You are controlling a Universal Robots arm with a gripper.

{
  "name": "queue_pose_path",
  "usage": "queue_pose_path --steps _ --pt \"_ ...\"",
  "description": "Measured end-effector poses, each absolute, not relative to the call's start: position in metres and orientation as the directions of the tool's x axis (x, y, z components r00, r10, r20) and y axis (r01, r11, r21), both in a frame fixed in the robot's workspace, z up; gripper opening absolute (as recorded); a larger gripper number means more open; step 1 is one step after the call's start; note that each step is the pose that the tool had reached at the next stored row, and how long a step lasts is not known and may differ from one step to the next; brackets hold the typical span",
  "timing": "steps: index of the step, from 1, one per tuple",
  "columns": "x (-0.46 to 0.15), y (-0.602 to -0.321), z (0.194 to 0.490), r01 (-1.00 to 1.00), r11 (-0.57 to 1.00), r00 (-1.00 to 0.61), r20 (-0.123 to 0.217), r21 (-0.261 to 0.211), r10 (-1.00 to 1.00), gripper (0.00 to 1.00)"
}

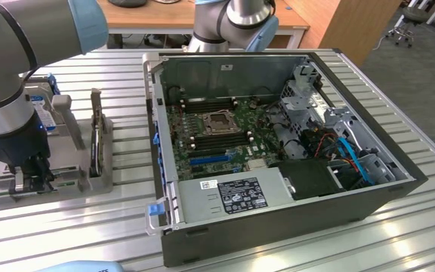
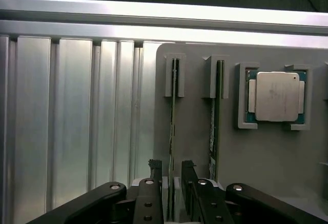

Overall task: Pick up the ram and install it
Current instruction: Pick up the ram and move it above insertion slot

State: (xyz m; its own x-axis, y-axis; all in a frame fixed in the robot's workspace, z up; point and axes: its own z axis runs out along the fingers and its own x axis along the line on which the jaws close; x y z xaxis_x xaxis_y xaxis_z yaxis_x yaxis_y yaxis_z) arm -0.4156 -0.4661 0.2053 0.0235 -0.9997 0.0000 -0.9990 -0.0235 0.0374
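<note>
The thin green ram stick [image 2: 172,121], on edge in a grey slotted holder [image 2: 195,131], is straddled by the open black pincer [image 2: 171,166], its long axis aligned with the gap.

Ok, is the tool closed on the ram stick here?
No, the tool is open, its fingers apart on either side of the ram stick, which stands on edge in the gray holder.
</note>
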Motion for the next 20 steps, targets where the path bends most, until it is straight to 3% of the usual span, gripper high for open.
queue_pose_path --steps 20 --pt "-0.4156 -0.4661 0.2009 -0.999 -0.025 0.025 0.000 0.037 -1.000 0.28"
